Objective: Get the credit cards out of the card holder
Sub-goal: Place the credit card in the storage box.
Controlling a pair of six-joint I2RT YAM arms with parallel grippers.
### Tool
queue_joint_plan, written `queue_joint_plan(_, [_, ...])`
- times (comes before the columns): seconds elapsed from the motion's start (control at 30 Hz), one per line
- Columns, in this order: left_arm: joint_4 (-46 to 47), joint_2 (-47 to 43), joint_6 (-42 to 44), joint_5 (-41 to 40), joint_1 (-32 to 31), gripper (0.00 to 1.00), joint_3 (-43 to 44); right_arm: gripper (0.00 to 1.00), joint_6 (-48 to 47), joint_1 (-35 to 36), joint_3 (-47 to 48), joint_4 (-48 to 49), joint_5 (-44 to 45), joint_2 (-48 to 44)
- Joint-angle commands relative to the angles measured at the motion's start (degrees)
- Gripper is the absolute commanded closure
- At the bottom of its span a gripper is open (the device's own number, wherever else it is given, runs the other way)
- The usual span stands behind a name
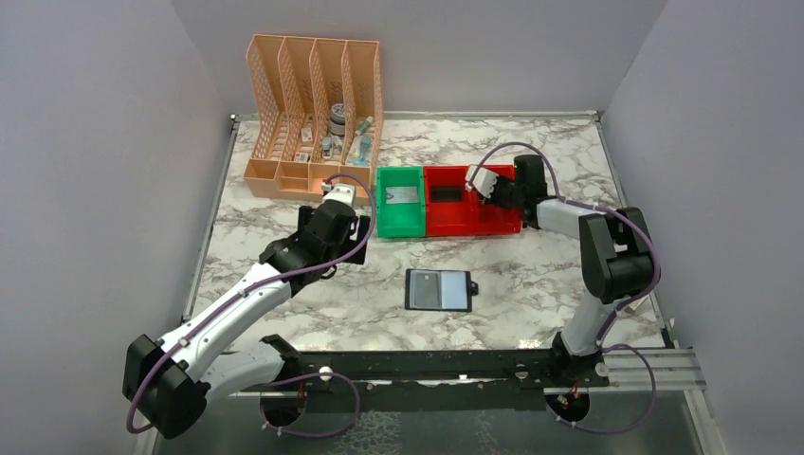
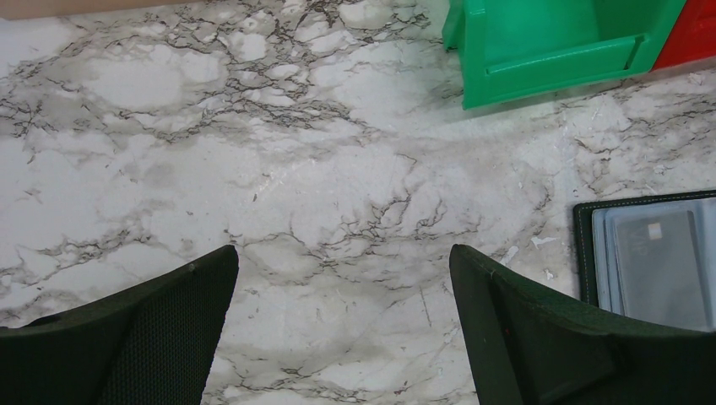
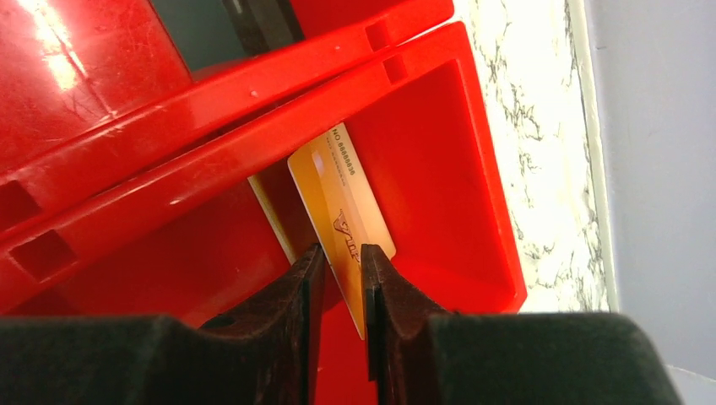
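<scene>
The card holder (image 1: 438, 290) lies open and flat on the marble table, grey-blue panels up; its left edge also shows in the left wrist view (image 2: 650, 261), with a greyish card (image 2: 663, 257) under a clear sleeve. My right gripper (image 1: 479, 180) hangs over the right compartment of the red bin (image 3: 447, 152). A gold credit card (image 3: 342, 198) stands on edge between its fingertips (image 3: 340, 257), and the jaws are slightly parted with a gap beside the card. A pale card edge (image 3: 268, 211) shows behind the left finger. My left gripper (image 2: 342, 253) is wide open over bare table, left of the holder.
A green bin (image 1: 400, 223) sits against the red bin's left side, at the top right in the left wrist view (image 2: 549, 67). A peach lattice file organizer (image 1: 313, 114) stands at the back left. The table's back edge (image 3: 583, 169) runs close beside the red bin.
</scene>
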Motion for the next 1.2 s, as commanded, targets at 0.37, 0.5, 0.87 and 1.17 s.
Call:
queue_joint_plan(0.37, [-0.93,1.56,1.14,0.61,0.25,0.01,-0.40,0.76,-1.43,-0.41,3.60,-4.22,-2.21,2.79])
queue_joint_plan(0.5, [-0.99,1.69,1.18,0.70,0.27,0.01,-0.42,0.72,-1.59,-0.41,3.88,-4.50,-2.05,3.28])
queue_joint_plan(0.87, [-0.94,1.91,1.27,0.77,0.27,0.01,-0.42,0.72,-0.17,-0.55,1.84,3.40,0.91,2.32])
queue_joint_plan(1.17, [-1.00,1.86,1.19,0.65,0.25,0.01,-0.33,0.70,29.31,-0.50,-0.02,11.07,0.75,-4.54])
